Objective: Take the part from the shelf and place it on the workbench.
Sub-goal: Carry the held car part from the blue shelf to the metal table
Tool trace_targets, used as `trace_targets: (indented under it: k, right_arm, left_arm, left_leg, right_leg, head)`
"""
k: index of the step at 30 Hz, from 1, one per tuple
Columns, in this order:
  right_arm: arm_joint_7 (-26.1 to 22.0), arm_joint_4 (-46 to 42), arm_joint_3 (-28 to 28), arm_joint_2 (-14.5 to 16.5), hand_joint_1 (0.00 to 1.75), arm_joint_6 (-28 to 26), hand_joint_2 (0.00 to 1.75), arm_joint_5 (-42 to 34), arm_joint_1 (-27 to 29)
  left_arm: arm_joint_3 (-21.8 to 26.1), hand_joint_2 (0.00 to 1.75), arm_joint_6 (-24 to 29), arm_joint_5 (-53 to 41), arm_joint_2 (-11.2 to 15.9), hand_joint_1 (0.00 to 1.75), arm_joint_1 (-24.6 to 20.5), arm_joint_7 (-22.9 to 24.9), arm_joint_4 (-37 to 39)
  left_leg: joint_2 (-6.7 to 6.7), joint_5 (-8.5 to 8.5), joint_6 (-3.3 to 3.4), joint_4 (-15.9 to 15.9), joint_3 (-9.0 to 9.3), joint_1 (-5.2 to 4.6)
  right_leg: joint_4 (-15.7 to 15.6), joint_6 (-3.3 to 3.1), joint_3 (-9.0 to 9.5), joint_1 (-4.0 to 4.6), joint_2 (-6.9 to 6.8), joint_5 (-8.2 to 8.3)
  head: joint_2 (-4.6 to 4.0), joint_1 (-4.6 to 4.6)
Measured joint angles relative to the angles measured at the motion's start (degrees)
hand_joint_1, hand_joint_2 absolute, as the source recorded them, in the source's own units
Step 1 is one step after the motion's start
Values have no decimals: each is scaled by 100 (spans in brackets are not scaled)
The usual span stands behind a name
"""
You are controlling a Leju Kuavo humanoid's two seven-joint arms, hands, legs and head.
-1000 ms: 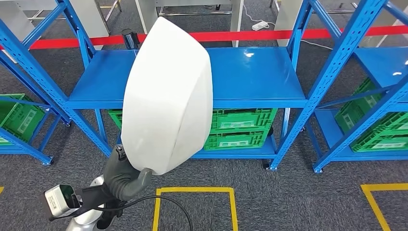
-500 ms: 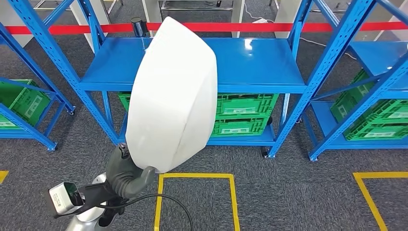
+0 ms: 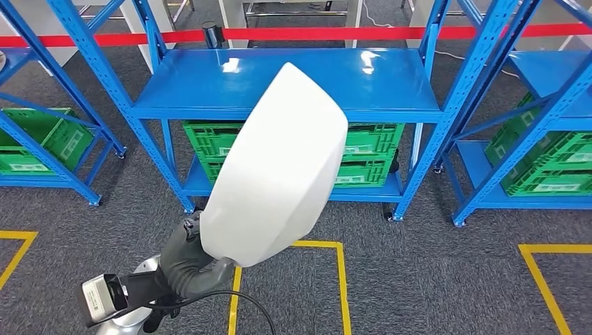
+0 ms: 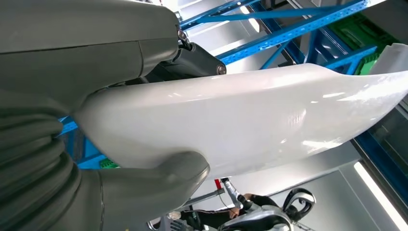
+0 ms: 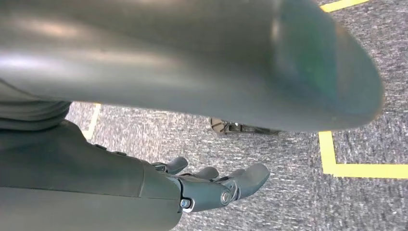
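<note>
Large white glossy moulded shell part [image 3: 276, 167] tilted rightward since earlier frame. Left hand [image 3: 190, 258] clamps its lower edge; right hand [image 5: 211, 185] apart, empty. Likely light, stiff, slippery; edge grip best.

We see a blue shelf [image 3: 300, 80] ahead, standing on grey carpet [image 3: 433, 279]. Its upper deck is bare blue metal with two glints of light. On its lower deck sit green crates [image 3: 366, 157], side by side, stacked. A second rack [image 3: 42, 105] to the left holds another green crate [image 3: 35, 139] low down, and a third rack [image 3: 544, 91] to the right carries more green crates [image 3: 551, 164]. Yellow tape lines [image 3: 342, 279] mark the carpet, and a red strip [image 3: 335, 33] runs behind the shelf.
</note>
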Motion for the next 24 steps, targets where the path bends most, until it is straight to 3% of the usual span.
trace_targets:
  k: [1, 2, 4, 6, 7, 9, 10, 11, 12, 13, 15, 17, 19, 21, 22, 24]
  right_arm:
    - [-11, 1, 0, -1, 0, -1, 0, 7, -1]
    - [-27, 2, 0, -3, 0, -1, 0, 15, -4]
    - [-63, 2, 0, -5, 0, -1, 0, 26, -16]
    - [-89, 2, 0, -13, 0, 0, 0, 42, -26]
    - [-94, 3, 0, -17, 0, 3, 0, 54, -23]
    - [-95, 4, 0, -22, 0, 8, 0, 77, -6]
    - [-94, 5, 0, -24, 0, 10, 0, 81, 4]
    - [-93, 5, 0, -26, 0, 10, 0, 82, 11]
    - [-93, 5, 0, -30, 0, 9, 0, 81, 14]
    - [-92, 5, 0, -33, 0, 8, 0, 81, 15]
    - [-86, 5, 0, -43, 0, 4, 0, 80, 14]
    - [-81, 6, 0, -51, 0, 9, 0, 80, 16]
    - [-81, 7, 0, -54, 0, 15, 0, 80, 15]
    - [-87, 8, 0, -49, 0, 8, 0, 82, 7]
    - [-91, 9, 0, -48, 0, 4, 0, 83, 6]
    - [-97, 9, 0, -47, 0, 0, 0, 85, 18]
  left_arm:
    - [-40, 175, -16, -14, 0, 175, -54, 14, 7]
    - [-73, 175, -24, -21, 0, 175, -111, 34, 11]
    - [-125, 175, -27, -42, 0, 175, -192, 79, 15]
    - [-167, 175, -27, -56, -3, 175, -245, 119, 14]
    - [-184, 175, -27, -58, -7, 175, -271, 130, 15]
    - [-214, 175, -27, -60, -13, 175, -313, 145, 28]
    - [-228, 175, -27, -61, -15, 175, -321, 151, 39]
    - [-244, 175, -27, -60, -15, 175, -324, 155, 50]
    - [-258, 175, -28, -59, -16, 175, -325, 158, 60]
    - [-273, 175, -30, -57, -17, 175, -330, 161, 66]
    - [-303, 175, -41, -54, -25, 175, -355, 160, 74]
    - [-331, 175, -57, -53, -31, 175, -400, 154, 92]
    - [-346, 175, -67, -54, -32, 175, -433, 144, 105]
    - [-354, 175, -68, -56, -30, 175, -463, 133, 108]
    - [-359, 175, -69, -59, -27, 175, -489, 129, 111]
    - [-369, 175, -69, -63, -25, 175, -532, 125, 130]
  left_leg:
    - [70, 25, 44, -314, 205, -23]
    - [110, 11, 90, -483, 297, -44]
    - [37, 27, 179, -538, 256, -63]
    - [-61, 74, 260, -578, 226, -38]
    - [-108, 107, 298, -590, 206, -25]
    - [-211, 157, 346, -579, 146, -21]
    - [-270, 174, 353, -565, 112, -28]
    - [-333, 186, 356, -546, 82, -35]
    - [-400, 193, 356, -523, 60, -40]
    - [-469, 195, 352, -498, 44, -42]
    - [-600, 191, 326, -444, 15, -49]
    - [-720, 205, 260, -412, -34, -48]
    - [-833, 244, 180, -424, -78, -36]
    - [-732, 196, 117, -346, -139, -39]
    - [-599, 79, 84, -163, -229, -44]
    - [-332, -292, 22, 522, -543, -28]
  right_leg:
    - [2, 28, 7, 8, -51, 17]
    - [5, 57, 16, 15, -100, 31]
    - [-4, 125, 24, 22, -204, 57]
    - [113, 190, -29, 9, -136, -39]
    - [330, 215, -123, 2, -26, -188]
    - [1079, 243, -454, -9, 213, -606]
    - [1439, 248, -614, -7, 262, -753]
    - [1640, 245, -702, -4, 280, -798]
    - [1614, 236, -678, -2, 290, -723]
    - [1360, 219, -541, 0, 316, -554]
    - [556, 179, -129, -3, 519, -210]
    - [110, 152, 80, 3, 677, -102]
    - [75, 114, 79, 10, 611, -94]
    - [39, 44, 82, -14, 484, -56]
    - [20, 13, 84, -31, 412, -42]
    - [12, -17, 79, -33, 269, -37]
  head:
    - [0, 4]
    - [0, 2]
    - [0, 11]
    - [0, 15]
    - [0, 25]
    - [0, 48]
    - [0, 55]
    - [0, 59]
    - [0, 61]
    - [0, 63]
    - [0, 69]
    - [0, 74]
    - [0, 77]
    - [0, 62]
    - [0, 42]
    - [0, 3]
